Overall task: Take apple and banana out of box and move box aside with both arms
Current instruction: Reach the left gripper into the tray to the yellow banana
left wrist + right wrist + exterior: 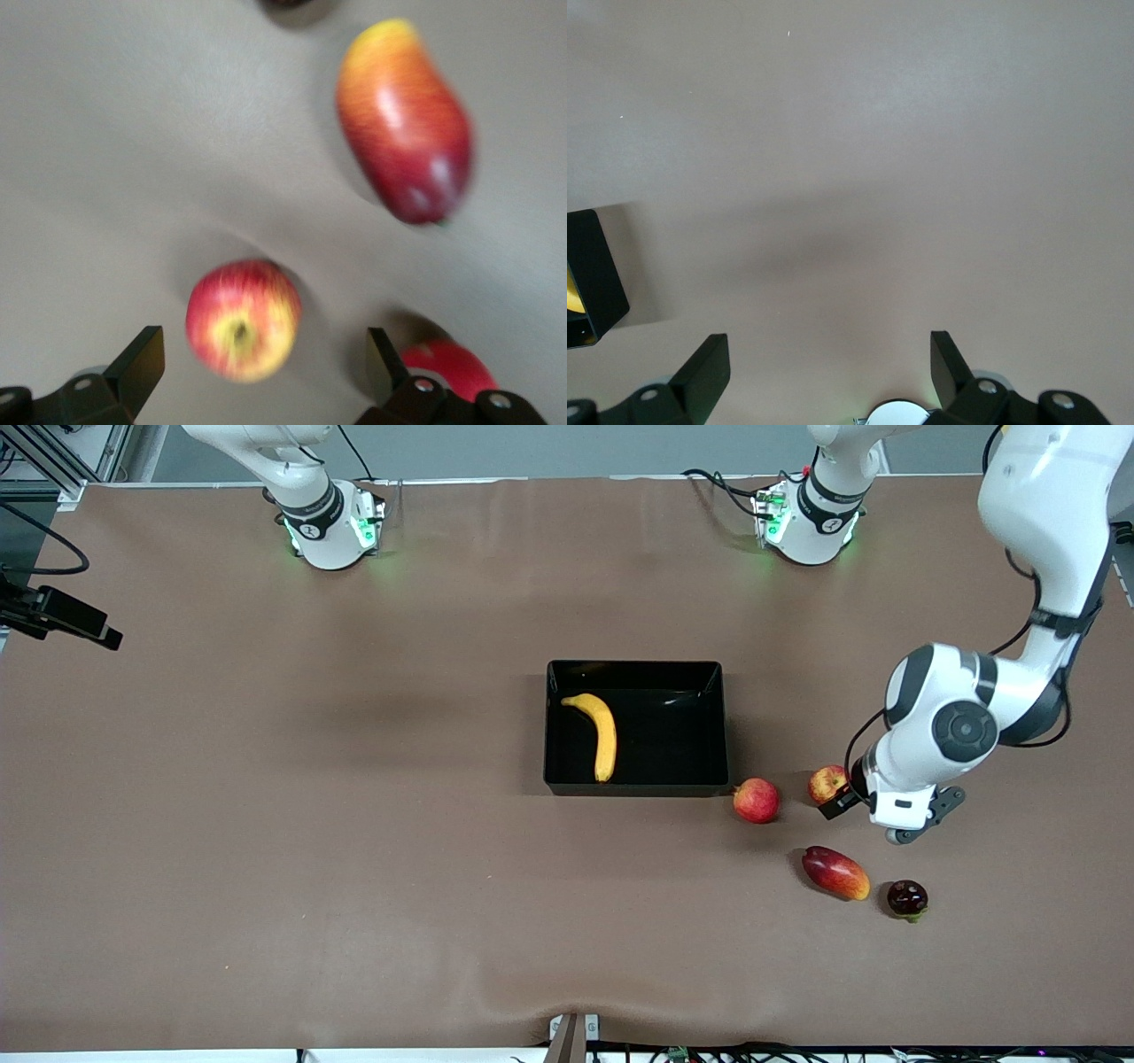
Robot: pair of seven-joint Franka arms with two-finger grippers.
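Lying curved and yellow, banana (pixel 599 734) rests in tray (pixel 682 784).

A long curved yellow banana (pixel 599 733) lies flat inside the shallow glossy black box (pixel 709 775), toward its right-arm end, well apart from either gripper's fingers. Two small round red apples with yellow blotches rest on the brown table just outside the box. One apple (pixel 756 800) sits farther from the box, seen in the left wrist view between the spread fingers (pixel 142 359). The other apple (pixel 827 784) sits right beside one finger.
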